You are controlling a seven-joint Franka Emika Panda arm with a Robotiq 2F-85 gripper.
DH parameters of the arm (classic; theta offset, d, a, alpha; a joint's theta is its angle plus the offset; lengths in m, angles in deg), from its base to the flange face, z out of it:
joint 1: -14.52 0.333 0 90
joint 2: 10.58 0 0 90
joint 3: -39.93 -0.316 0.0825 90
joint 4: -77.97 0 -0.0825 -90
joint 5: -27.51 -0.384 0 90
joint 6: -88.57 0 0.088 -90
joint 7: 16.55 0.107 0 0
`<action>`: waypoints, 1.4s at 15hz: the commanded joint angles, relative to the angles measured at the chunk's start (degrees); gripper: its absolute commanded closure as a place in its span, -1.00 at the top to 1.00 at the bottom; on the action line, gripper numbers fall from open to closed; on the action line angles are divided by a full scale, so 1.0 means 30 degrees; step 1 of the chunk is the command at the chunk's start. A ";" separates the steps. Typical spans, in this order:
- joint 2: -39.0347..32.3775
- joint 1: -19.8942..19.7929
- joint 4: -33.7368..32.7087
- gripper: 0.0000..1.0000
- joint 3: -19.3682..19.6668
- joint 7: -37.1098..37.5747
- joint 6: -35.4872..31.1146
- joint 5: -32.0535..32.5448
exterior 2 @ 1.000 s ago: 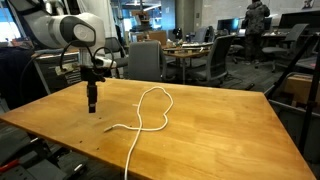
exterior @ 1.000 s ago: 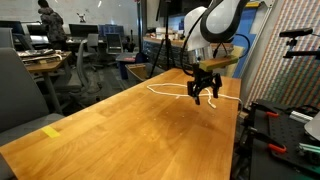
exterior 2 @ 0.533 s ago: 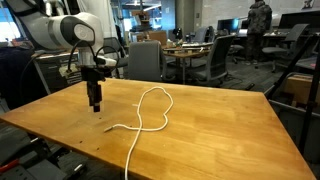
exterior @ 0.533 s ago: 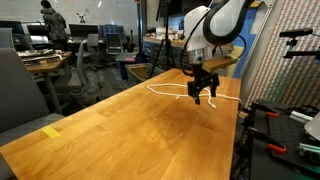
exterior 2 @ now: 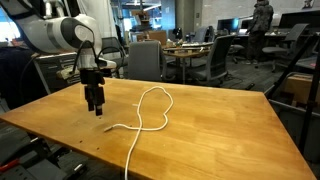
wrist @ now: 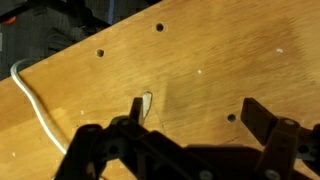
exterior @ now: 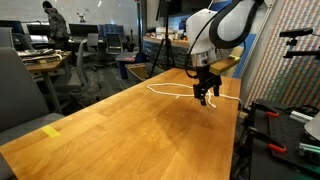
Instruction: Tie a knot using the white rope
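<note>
The white rope (exterior 2: 134, 148) lies slack on the wooden table (exterior 2: 220, 130). It forms one open loop in the middle that crosses itself, with a tail running off the near edge. In an exterior view the rope (exterior: 163, 88) shows as a thin line at the far end of the table. My gripper (exterior 2: 97, 108) hangs just above the wood beside the loop, fingers pointing down and open, holding nothing. It appears as the gripper (exterior: 205, 98) near the rope. In the wrist view the open gripper (wrist: 198, 115) frames bare wood, and a stretch of rope (wrist: 30, 100) curves at the left edge.
The table edge (exterior: 238, 130) drops off beside my arm, with black and red equipment (exterior: 275, 120) past it. A yellow tag (exterior: 52, 131) lies near the table's front corner. Office chairs (exterior 2: 145, 60) and desks stand behind the table.
My gripper has shifted a little along the table and dropped slightly, its wrist turning. It stayed open. The rope has not moved.
</note>
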 commanded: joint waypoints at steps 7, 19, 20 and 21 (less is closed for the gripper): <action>0.0001 0.0170 -0.0036 1.00 0.0161 -0.0065 0.0048 -0.0082; -0.0020 0.1673 0.3182 1.00 0.3209 0.5443 -0.8747 0.4419; -0.0047 0.1575 0.3194 1.00 0.3108 0.5375 -0.8724 0.4346; -0.0072 0.1378 0.3148 1.00 0.3014 0.5195 -0.8744 0.4107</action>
